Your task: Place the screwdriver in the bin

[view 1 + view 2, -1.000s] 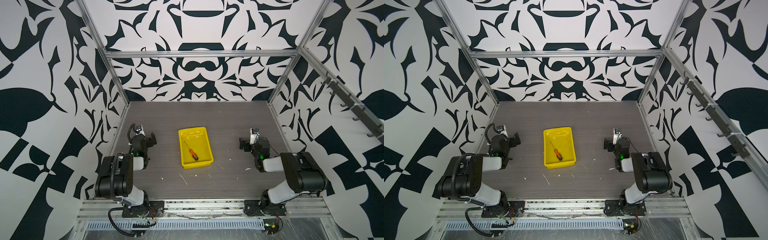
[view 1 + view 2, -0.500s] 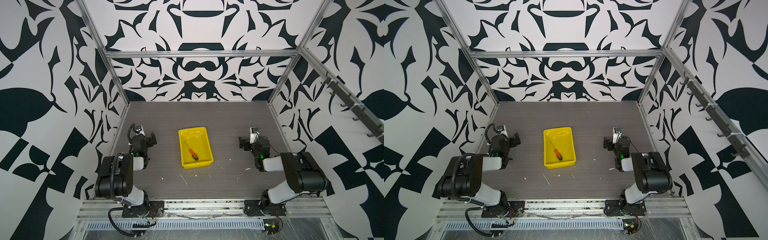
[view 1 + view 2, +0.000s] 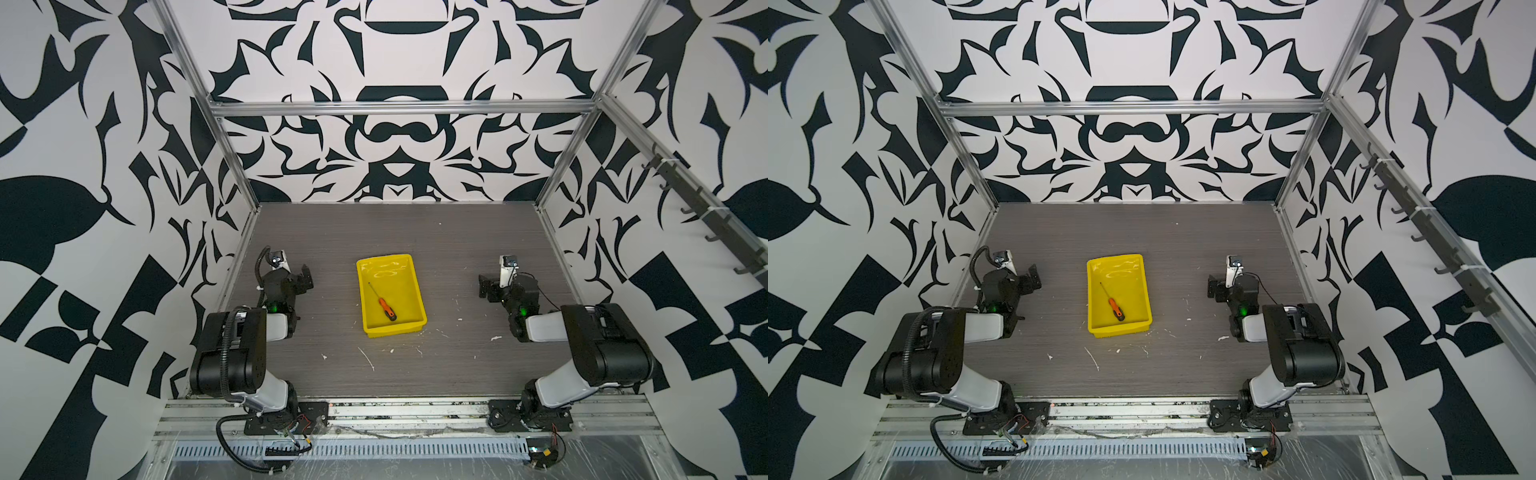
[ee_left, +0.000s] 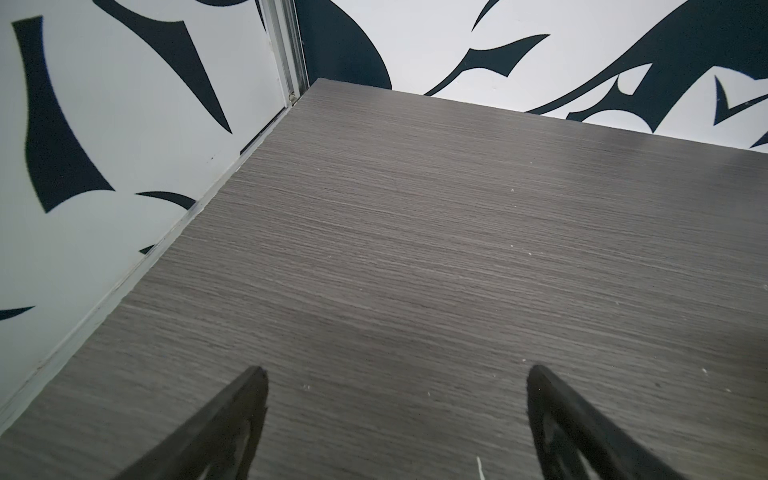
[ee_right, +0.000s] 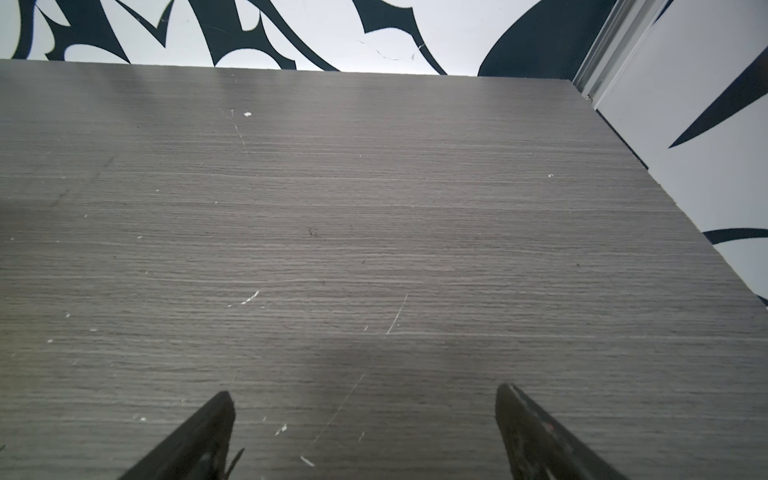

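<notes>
The screwdriver [image 3: 384,306] lies inside the bin [image 3: 401,286] at mid-worktop [image 3: 457,365], handle toward the near edge, shaft slanting far-left, about midway between the left claw [image 4: 397,370] and right claw [image 5: 365,390], both wide open, empty, well apart from it.

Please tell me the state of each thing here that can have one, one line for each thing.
screwdriver: lying flat inside the bin, not held.
bin: upright on the table, holding the screwdriver.
left gripper: open, empty.
right gripper: open, empty.
</notes>
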